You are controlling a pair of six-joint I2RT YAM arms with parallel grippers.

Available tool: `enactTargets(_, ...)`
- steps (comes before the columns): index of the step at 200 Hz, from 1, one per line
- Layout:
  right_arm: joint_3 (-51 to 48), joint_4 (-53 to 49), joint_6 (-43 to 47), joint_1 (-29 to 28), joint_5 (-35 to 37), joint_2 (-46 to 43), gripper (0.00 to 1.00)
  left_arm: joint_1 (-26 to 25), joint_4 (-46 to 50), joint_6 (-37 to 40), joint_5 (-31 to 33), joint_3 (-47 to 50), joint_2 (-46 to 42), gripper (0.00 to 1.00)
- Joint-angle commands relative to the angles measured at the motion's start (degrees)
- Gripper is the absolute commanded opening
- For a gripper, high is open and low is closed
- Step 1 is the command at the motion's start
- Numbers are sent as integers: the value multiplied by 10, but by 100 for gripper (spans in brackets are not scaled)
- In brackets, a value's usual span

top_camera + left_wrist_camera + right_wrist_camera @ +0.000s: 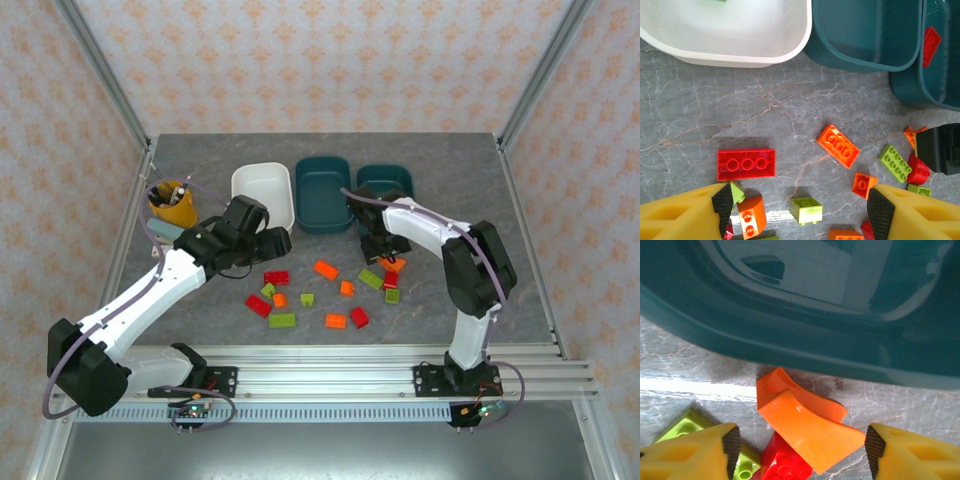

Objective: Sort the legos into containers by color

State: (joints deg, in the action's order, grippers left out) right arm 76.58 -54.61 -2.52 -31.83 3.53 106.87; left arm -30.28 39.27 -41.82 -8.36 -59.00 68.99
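Fingers of the right gripper [801,445] stand spread astride an orange sloped plastic brick [810,432], seemingly to pinch it. That brick lies just near of the right dark teal plastic tub [790,340], its long axis slanting across the gap. The left gripper [801,210] hangs spread too.

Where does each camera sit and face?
Top external: above, behind the arms, looking down on the table; both arms show.
Left wrist: on that wrist, looking down at loose legos and the white tub; left gripper at the bottom edge.
Right wrist: low, facing a teal tub; right gripper flanks an orange lego.
Shared: top and left wrist both show the white tub.
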Motion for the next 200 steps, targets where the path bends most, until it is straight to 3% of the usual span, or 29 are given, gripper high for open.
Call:
enactTargets(1, 19, -5, 31, -1, 20, 15, 59, -1, -10, -15, 18, 6, -7, 74)
enactTargets(109, 16, -2, 44, -1, 16, 46, 37, -10, -24, -26, 23, 22, -32, 74)
enactTargets(200, 2, 1, 54, -25, 55, 51, 25, -12, -27, -30, 25, 26, -29, 74)
